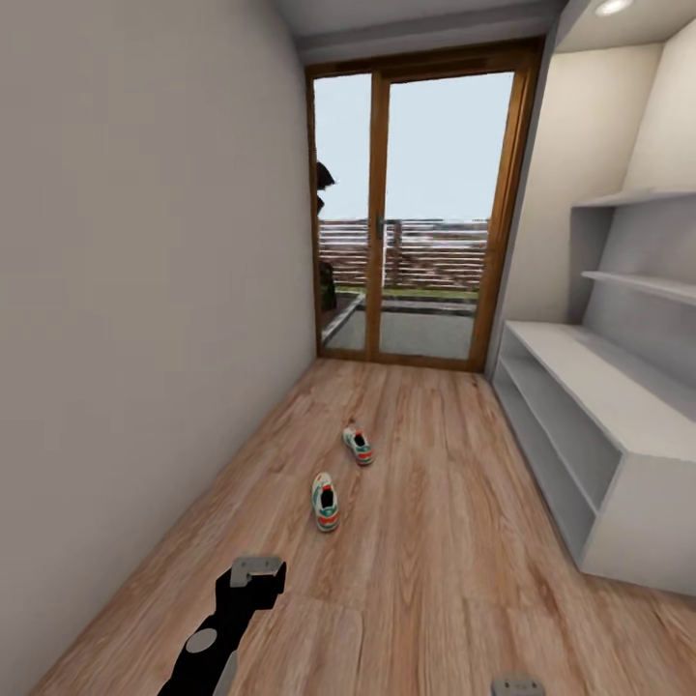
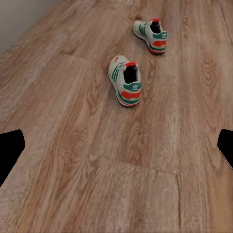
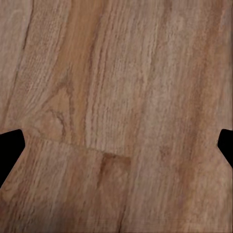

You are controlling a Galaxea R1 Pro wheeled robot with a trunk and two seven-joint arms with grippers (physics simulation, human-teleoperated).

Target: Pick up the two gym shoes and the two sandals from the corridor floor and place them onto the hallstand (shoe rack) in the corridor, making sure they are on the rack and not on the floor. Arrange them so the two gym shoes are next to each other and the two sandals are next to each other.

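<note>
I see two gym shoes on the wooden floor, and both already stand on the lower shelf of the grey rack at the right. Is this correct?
Not quite. The two gym shoes, the nearer and the farther, lie on the wooden floor in the middle of the corridor, apart from the grey rack at the right; its shelves hold no shoes. The head view shows this.

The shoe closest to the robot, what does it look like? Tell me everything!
The nearer gym shoe is a white lace-up sneaker with green side stripes, a red-orange heel patch and a dark inside. It stands upright on its sole on the wood-plank corridor floor, heel toward the robot. Nothing else touches it. Its partner lies farther off, apart from it. The left gripper hovers short of it, fingers spread.
</note>
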